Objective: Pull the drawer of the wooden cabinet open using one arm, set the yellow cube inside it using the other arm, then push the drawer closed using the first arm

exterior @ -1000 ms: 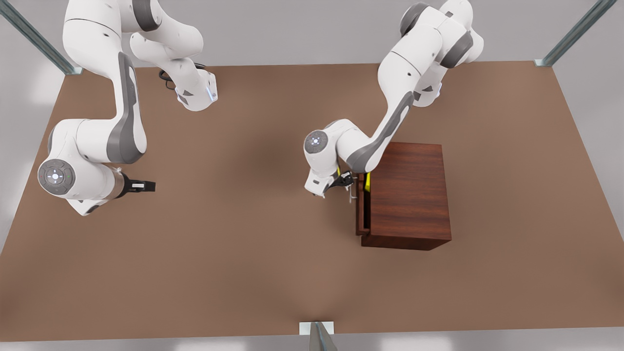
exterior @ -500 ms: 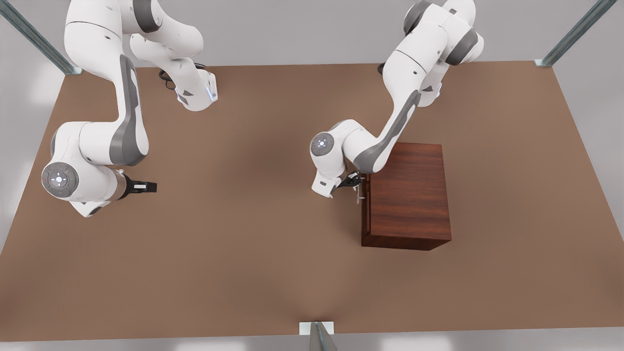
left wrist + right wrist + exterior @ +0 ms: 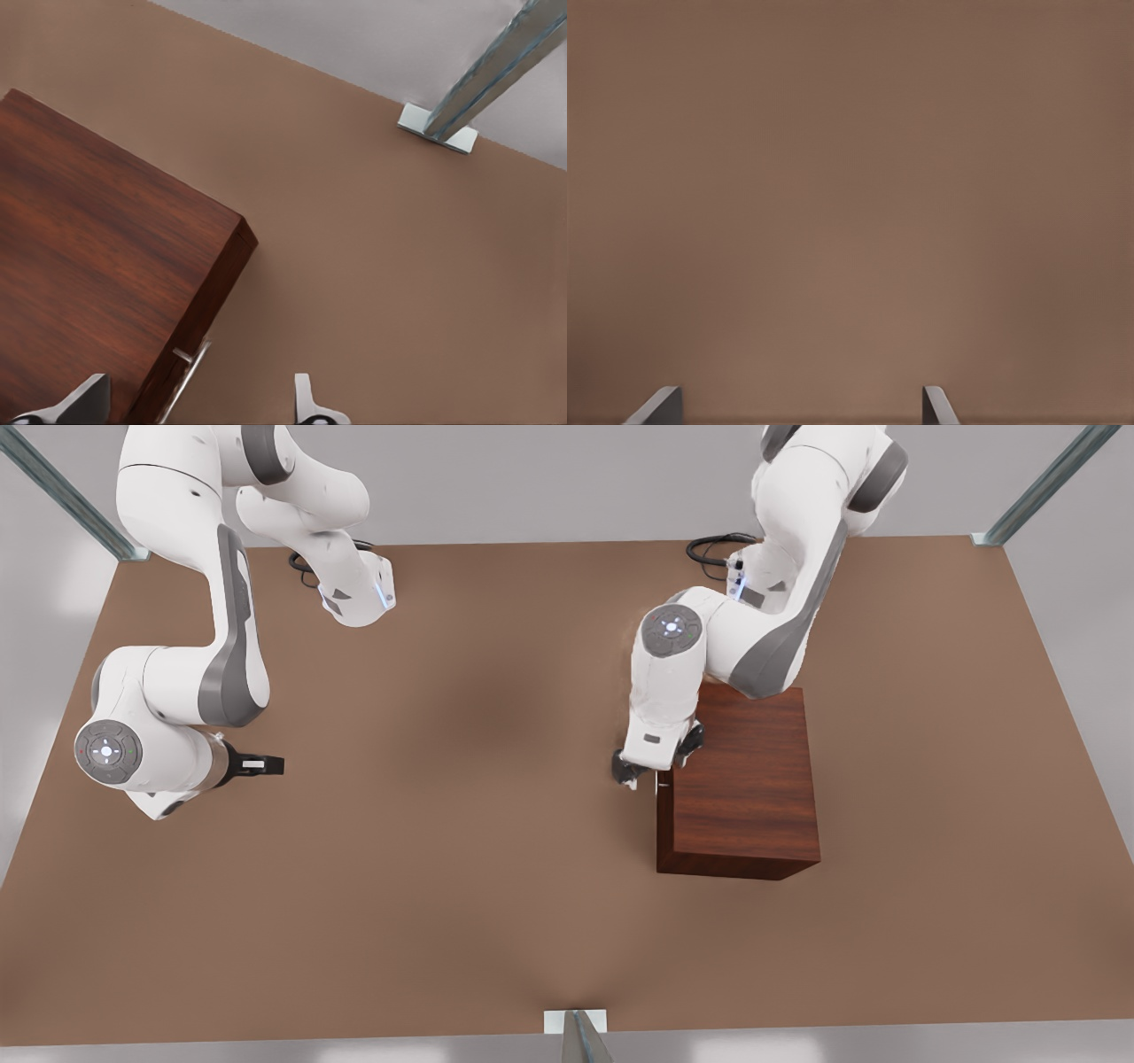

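The left gripper (image 3: 649, 769) hangs fingers spread and empty above the wooden cabinet (image 3: 742, 779), straddling its front top edge over the handle (image 3: 188, 379) of the drawer (image 3: 190, 341), which sits flush. The right gripper (image 3: 263, 763) waits, parted and empty, over bare tabletop (image 3: 461, 850) well apart

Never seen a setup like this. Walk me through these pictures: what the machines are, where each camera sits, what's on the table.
Two white robot arms stand at a brown table, rendered in a simulator. The front view looks down from above. The other two cameras ride on the arms' wrists.

The left end effector hangs open over the wooden cabinet, above its front edge, holding nothing; its wrist camera shows the silver handle of the drawer, which looks shut.

The right end effector waits, open and empty, at the front view's left; its camera faces bare tabletop.
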Controlling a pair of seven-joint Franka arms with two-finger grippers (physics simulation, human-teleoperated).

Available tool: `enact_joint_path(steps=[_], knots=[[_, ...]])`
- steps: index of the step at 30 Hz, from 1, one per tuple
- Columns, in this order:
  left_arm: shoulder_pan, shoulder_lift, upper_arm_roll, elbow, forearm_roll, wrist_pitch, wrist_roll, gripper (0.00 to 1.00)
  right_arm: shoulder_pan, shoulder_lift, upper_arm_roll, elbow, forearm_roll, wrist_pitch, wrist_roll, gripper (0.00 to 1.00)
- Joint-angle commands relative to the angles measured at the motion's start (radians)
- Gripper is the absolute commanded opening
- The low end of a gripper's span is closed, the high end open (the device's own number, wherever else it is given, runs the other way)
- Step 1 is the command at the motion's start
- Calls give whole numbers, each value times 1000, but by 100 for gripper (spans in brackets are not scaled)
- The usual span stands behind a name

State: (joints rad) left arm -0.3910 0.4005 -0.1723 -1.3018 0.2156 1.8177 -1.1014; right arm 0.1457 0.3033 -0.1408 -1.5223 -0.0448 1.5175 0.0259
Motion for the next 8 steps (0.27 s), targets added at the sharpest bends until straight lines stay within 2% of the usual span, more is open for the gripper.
enact_joint_path(steps=[1,2,3,4,5,7,8], knots=[[187,-52,2,26,-150,-259,571,100,0,-1,0,1,0,0,-1,100],[346,-52,2,26,-159,-298,1052,100,0,-1,0,1,0,0,-3,100],[417,-71,2,-8,-167,-327,1143,100,0,-1,0,-1,0,0,-1,100],[463,-337,4,-440,-188,10,1144,100,0,-1,0,1,-1,0,-1,100],[462,-315,5,-413,-187,11,1134,100,0,-1,0,1,0,0,-1,100],[448,-221,2,-226,-183,-83,1137,100,0,-1,0,1,-1,0,-1,100],[448,-218,2,-223,-185,-81,1135,100,0,-1,0,1,-1,0,-1,100]])
